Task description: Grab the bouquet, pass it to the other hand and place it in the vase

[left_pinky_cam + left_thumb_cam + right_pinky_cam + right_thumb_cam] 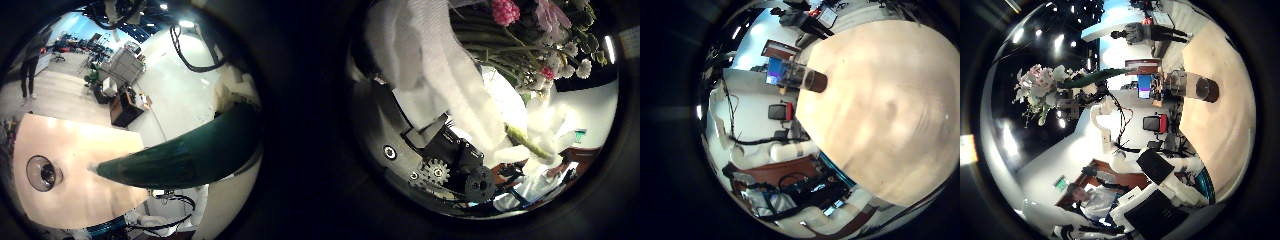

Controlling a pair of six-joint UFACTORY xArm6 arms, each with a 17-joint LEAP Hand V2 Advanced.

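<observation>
While the left hand's fingers (425, 70) curl round the bouquet (535, 40), the vase (42, 173) waits empty on the surface (75, 150); right hand's fingers unseen.

All four views bend hard toward a black round border. Ceiling lamps glare as white spots at the upper left of the right thumb view. The table (890, 100) is washed pale by overhead light. A white robot hand (430, 70) close to the left thumb lens is blurred and overexposed, and the flowers (1040, 88) look sharper.
</observation>
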